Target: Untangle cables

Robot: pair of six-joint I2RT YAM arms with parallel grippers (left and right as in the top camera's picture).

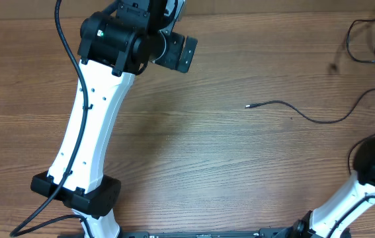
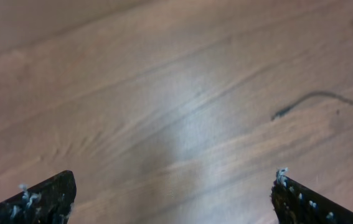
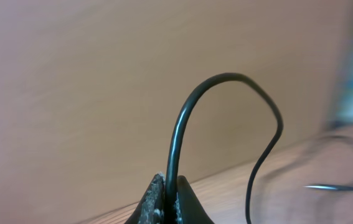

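Right wrist, right pincer (image 3: 167,186) pinching a cable (image 3: 226,76), left pincer (image 2: 172,186) spread wide.

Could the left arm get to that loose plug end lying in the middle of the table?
Probably yes: the left gripper is open, and nothing stands between it and the plug end, which lies flat and uncovered on the table.

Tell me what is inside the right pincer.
A thin black cable sits clamped in the shut right pincer, arching up and back down toward the table. The stretch inside the grip is covered, its end unseen.
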